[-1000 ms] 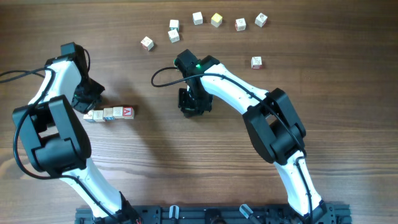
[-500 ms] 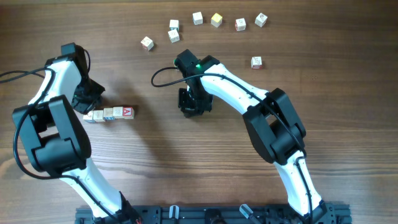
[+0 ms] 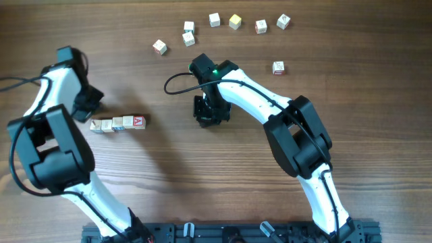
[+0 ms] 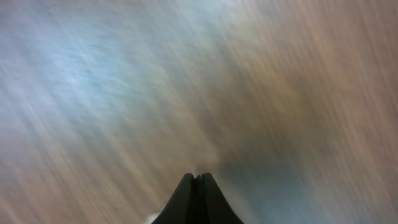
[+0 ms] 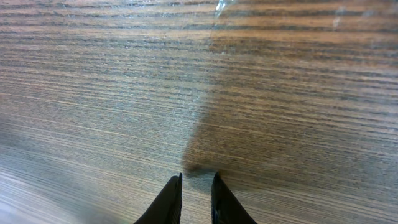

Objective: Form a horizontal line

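Note:
The horizontal line (image 3: 118, 123) is a short bar of small whitish cubes touching edge to edge, left of the table's middle. Its right end cube (image 3: 138, 121) shows a red "A". My left gripper (image 3: 85, 113) hovers just up and left of the bar's left end, apart from it. In the left wrist view the left gripper (image 4: 198, 177) is shut with nothing in it, over blurred wood. My right gripper (image 3: 208, 120) points down at bare wood near the centre. In the right wrist view the right gripper (image 5: 197, 180) has a narrow gap between its fingertips and holds nothing.
Several loose cubes lie in an arc along the far edge, from a whitish cube (image 3: 159, 46) on the left to another whitish cube (image 3: 283, 21) on the right. Among them is a pale yellow cube (image 3: 234, 21). A lone cube (image 3: 278, 67) sits right of centre.
My left arm has swung left and away from the bar's left end, and its wrist view is blurred by motion. The bar and the right arm have not moved.

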Available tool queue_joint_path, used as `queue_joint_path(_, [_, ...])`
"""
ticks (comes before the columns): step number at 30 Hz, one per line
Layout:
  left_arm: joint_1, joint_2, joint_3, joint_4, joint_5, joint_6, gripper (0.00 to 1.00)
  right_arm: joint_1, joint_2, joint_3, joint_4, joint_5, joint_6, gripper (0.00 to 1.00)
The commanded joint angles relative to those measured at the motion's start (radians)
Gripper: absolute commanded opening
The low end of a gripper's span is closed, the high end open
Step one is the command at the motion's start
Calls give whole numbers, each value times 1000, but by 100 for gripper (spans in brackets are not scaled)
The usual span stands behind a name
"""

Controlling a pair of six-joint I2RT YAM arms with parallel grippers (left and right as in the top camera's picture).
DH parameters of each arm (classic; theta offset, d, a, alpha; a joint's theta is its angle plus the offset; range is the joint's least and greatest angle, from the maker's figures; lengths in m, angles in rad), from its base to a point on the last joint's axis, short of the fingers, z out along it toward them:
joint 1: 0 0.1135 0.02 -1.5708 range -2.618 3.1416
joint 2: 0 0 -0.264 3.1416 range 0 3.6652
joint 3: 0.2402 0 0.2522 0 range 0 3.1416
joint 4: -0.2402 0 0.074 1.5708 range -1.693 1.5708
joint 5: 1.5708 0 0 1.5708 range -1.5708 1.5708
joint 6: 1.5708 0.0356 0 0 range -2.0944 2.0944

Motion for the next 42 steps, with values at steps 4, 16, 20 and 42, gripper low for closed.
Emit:
queue_joint_path(4, [101,13,-4,-70,129,8,4,-2,51,-29,22,113,-17,18])
queue_joint_path(16, [82,13,-4,-93,209,8,4,-2,51,-29,21,113,-18,18])
queue_joint_path(20, [81,13,-4,-100,209,8,4,-2,51,-29,21,113,-18,18])
queue_joint_path(42, [66,13,-4,234,473,178,4,-2,51,-29,21,112,-32,18])
